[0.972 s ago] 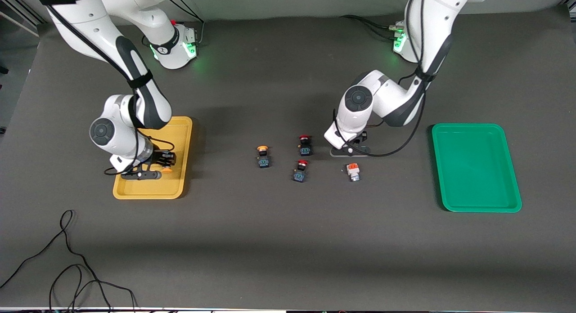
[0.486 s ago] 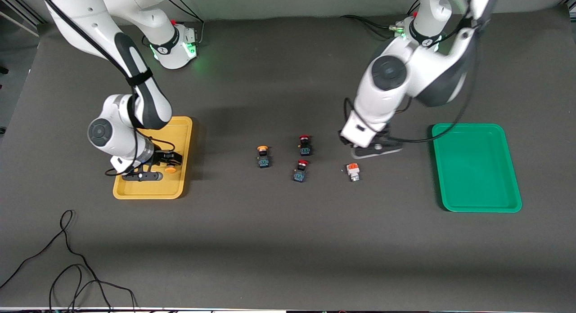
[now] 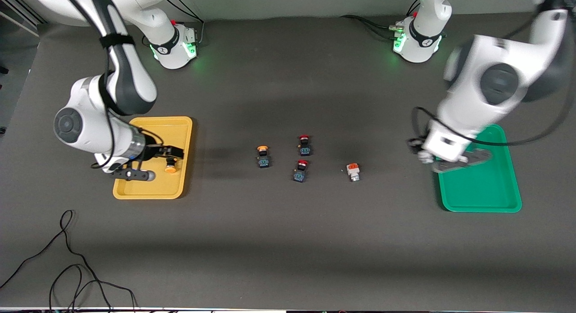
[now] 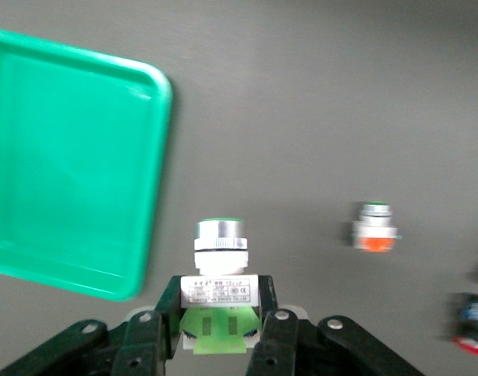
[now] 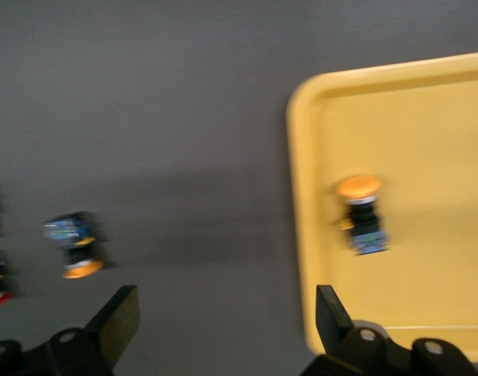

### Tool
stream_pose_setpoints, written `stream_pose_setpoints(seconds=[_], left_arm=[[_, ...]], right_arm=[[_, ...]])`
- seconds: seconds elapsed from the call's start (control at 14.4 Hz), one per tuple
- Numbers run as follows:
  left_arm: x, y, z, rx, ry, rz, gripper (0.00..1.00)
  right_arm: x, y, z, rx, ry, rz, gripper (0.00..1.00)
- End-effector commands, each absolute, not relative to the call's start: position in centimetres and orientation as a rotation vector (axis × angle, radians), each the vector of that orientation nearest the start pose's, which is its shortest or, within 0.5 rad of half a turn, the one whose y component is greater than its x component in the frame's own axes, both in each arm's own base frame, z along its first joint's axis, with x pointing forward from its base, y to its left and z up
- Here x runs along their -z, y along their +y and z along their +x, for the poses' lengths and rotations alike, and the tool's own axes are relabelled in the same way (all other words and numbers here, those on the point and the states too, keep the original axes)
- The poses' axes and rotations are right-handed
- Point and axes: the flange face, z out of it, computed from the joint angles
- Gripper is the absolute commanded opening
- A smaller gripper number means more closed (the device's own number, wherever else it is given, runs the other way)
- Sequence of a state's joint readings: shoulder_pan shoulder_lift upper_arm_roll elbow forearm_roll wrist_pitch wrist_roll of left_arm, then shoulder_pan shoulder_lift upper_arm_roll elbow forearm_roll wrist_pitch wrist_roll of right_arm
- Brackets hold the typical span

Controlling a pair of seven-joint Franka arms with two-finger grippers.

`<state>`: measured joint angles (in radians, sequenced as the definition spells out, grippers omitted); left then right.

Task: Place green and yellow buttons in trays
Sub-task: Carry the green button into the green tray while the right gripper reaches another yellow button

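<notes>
The left pincer (image 4: 215, 333) is clamped on the white body of a green-topped button (image 4: 219, 270), held cap outward so that it can be set down flat. It is carried just over the edge of the green tray (image 3: 490, 187) that faces the table's middle, at the left arm's end of the table (image 3: 279, 241); delivery into that tray is judged to be the step in hand.

The right pincer (image 5: 223, 321) is spread wide and empty over the edge of the yellow tray (image 3: 148, 191). A yellow-capped button (image 5: 360, 211) lies inside that tray, apart from the fingers, so this placement is judged complete.

On the bare table between the trays lie a second yellow-capped button (image 3: 263, 155), two red-capped buttons (image 3: 305, 145) (image 3: 300, 170) and a white button with a green top and an orange base (image 3: 353, 172). The red-capped pair lies just beside the remaining yellow one and is to be left alone. Nothing is seen to obstruct either tray. Loose cables (image 3: 67, 268) lie at the near corner, well apart from the work.
</notes>
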<state>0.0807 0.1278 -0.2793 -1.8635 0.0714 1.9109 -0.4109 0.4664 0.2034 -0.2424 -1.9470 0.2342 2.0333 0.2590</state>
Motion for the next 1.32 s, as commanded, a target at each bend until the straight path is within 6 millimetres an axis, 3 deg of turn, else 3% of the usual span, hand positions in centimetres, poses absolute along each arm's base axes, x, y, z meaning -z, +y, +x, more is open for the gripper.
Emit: stream_pose_setpoints(seconds=[0.0, 0.21, 0.42, 0.62, 0.83, 0.9, 1.11, 1.25], left_arm=[[-42.3, -2.3, 57.0, -0.157, -0.127, -3.103, 0.19], [-35.8, 4.3, 56.3, -0.122, -0.03, -3.138, 0.2], [-27.7, 4.6, 54.8, -0.044, -0.004, -3.16, 0.21], [-22.5, 4.5, 54.3, -0.017, 0.017, -3.178, 0.23], [-21.3, 5.8, 54.2, -0.015, 0.066, -3.141, 0.27], [-21.0, 6.0, 54.1, -0.025, 0.086, -3.131, 0.31], [-21.8, 5.9, 54.4, -0.017, 0.1, -3.117, 0.94], [-25.7, 6.0, 55.2, 0.015, 0.096, -3.088, 1.0]], right_arm=[[-37.2, 22.8, 56.7, -0.222, 0.287, -3.007, 1.0], [-35.6, 30.9, 56.4, -0.208, 0.283, -3.044, 1.0], [-32.7, 35.7, 55.5, -0.132, 0.215, -3.057, 1.0], [-28.2, 39.0, 54.5, -0.053, 0.221, -3.065, 1.0], [-24.2, 39.3, 54.4, -0.005, 0.186, -3.083, 1.0], [-23.5, 40.2, 53.7, 0.026, 0.117, -3.083, 1.0], [-20.6, 39.2, 52.3, 0.108, -0.028, -3.077, 1.0], [-19.9, 40.1, 51.0, 0.121, -0.077, -3.074, 1.0]])
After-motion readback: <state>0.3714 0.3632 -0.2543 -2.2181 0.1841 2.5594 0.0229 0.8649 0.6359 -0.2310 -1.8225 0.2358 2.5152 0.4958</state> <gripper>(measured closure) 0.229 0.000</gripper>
